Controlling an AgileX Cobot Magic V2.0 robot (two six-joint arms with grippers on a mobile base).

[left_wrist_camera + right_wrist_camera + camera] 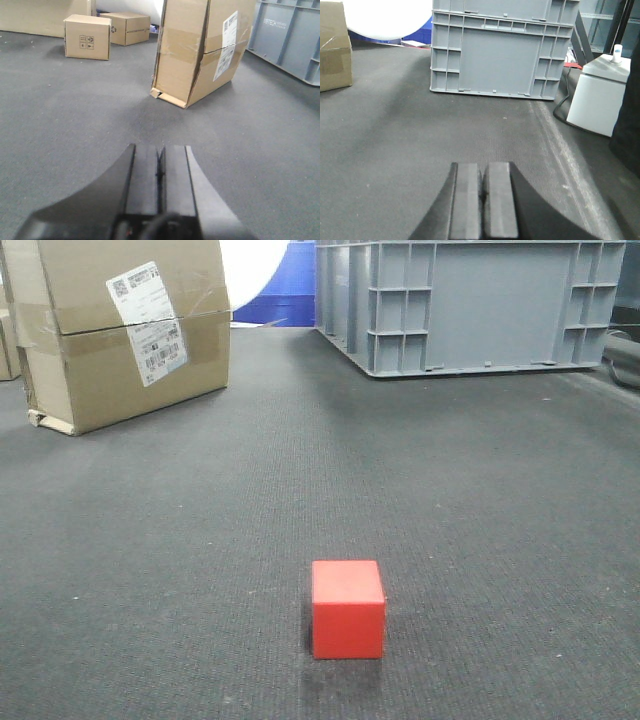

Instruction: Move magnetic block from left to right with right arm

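Note:
The magnetic block (347, 607), a small bright-red cube, rests alone on the dark grey carpet in the lower middle of the front view. No arm or gripper appears in that view. In the left wrist view my left gripper (160, 151) is shut, its two pads pressed together with nothing between them, well above bare carpet. In the right wrist view my right gripper (482, 168) is shut and empty too, pointing toward the grey crate. The red block shows in neither wrist view.
A large brown cardboard box (125, 325) with white labels stands at the back left, also seen tilted (200, 50). A big grey plastic crate (470, 305) stands back right. Two small cardboard boxes (87, 36) sit further off. A white container (597, 97) and cable lie right.

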